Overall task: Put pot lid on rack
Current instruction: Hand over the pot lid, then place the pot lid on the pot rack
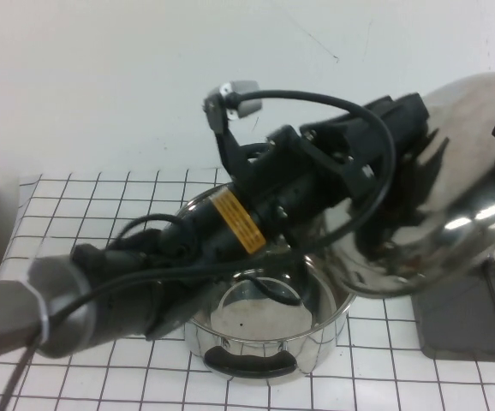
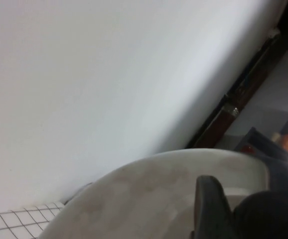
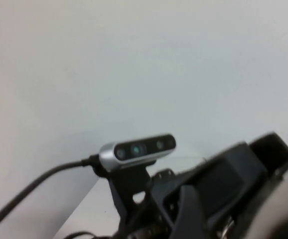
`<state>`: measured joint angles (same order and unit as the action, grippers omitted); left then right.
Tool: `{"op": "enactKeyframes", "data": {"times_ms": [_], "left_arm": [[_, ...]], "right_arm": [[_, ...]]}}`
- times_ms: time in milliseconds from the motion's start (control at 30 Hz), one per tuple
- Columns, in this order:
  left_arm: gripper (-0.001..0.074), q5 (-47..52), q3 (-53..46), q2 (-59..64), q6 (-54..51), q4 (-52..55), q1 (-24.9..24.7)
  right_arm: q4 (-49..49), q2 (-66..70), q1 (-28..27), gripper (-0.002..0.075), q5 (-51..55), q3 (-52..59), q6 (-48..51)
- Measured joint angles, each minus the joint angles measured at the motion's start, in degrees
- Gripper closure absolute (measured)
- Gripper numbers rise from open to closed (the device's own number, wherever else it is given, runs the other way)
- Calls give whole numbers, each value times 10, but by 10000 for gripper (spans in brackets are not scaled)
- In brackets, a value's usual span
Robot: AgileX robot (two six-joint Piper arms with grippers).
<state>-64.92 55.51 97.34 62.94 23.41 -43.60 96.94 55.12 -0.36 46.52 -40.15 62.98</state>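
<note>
Left gripper [image 1: 414, 120] clamped on pot lid [image 1: 453, 205], held aloft | rack [image 1: 466, 321] below it | pot [image 1: 269, 321] beneath arm on worktop [image 1: 102, 205] | right gripper partly seen.

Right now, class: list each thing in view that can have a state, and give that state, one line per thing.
pot lid: lifted off the pot, tilted, held in the air over the rack
pot: uncovered, upright on the table
rack: on the table, no lid on it yet
left gripper: raised, at the lid
right gripper: raised, open, beside the lid

no legible text anywhere
</note>
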Motion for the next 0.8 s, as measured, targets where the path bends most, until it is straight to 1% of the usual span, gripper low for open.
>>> {"op": "enactKeyframes", "data": {"times_ms": [67,100,167,300,333,400,433,467,533,600,667,800], "left_arm": [[419,-1,0,8,-3,-9,-14],[419,-4,0,12,-6,-13,-20],[419,-8,0,18,-12,-28,-30],[419,-15,0,23,-19,-43,-34],[419,-16,0,23,-19,-46,-34],[407,-16,0,23,-22,-47,-34],[395,-13,0,23,-23,-47,-34],[359,-10,0,23,-25,-44,-33],[290,-7,0,23,-25,-35,-28],[246,-7,0,23,-24,-15,-17],[231,-7,0,23,-15,10,-3],[222,-7,0,23,26,91,51]], "right_arm": [[0,0,0,244,-7,0,0],[0,0,0,260,-10,0,0],[-1,0,0,319,-15,0,0],[1,1,2,550,-18,0,-8],[3,1,2,589,-14,0,-12],[3,1,4,608,-11,0,-9],[3,1,4,635,-11,0,-2],[0,1,4,648,-17,0,11],[-3,1,4,647,-28,0,30],[-3,1,4,647,-40,0,53],[-3,1,4,647,-59,0,75],[-3,1,4,647,-81,0,118]]}}
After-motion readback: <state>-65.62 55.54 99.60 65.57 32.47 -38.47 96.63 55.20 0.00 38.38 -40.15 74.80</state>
